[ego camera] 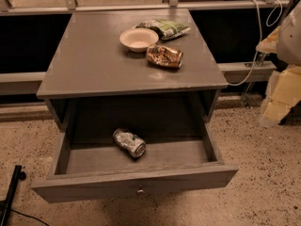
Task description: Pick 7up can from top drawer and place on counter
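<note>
The 7up can, silvery with green and white marks and a dented body, lies on its side on the floor of the open top drawer, left of the middle. The drawer is pulled far out and its small round knob faces me. The counter is the flat grey top of the cabinet above it. My gripper shows as pale cream shapes at the right edge of the camera view. It is well to the right of the cabinet, far from the can and holding nothing that I can see.
On the counter's far right part stand a white bowl, a brown-orange patterned can lying on its side, and a green snack bag. A white cable hangs at the right. A black rod lies on the speckled floor at the lower left.
</note>
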Controlling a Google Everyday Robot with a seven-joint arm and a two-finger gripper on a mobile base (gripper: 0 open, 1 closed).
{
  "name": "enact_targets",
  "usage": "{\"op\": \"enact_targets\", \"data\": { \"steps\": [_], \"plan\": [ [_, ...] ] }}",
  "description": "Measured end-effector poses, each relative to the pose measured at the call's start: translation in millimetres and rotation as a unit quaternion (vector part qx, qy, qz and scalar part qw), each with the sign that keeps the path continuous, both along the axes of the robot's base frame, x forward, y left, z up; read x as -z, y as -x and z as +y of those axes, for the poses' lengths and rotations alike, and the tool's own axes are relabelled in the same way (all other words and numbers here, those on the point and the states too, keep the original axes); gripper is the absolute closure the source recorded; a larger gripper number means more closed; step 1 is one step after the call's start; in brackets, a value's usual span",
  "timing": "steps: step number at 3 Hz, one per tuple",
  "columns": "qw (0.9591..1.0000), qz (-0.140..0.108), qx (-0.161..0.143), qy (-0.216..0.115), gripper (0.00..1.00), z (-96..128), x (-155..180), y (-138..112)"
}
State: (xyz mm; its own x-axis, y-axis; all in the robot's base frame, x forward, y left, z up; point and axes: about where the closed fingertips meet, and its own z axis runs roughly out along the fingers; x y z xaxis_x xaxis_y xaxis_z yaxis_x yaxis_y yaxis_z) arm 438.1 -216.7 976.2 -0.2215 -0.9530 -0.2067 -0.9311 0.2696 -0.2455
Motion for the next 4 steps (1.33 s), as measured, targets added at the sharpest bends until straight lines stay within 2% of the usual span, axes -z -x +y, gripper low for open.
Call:
{"op": "enact_targets", "data": {
  "steps": [2,3,4],
  "plan": [
    [0.9999,-0.006,-0.003,-0.013,0.0,1.7,-2.1,-3.4],
    [0.9952,-0.006,-0.017,-0.096,0.0,38.1,22.4,-34.3],
    [0.9808,-0.016,-0.052,-0.188,0.0,122.5,39.9,-59.0]
  ]
}}
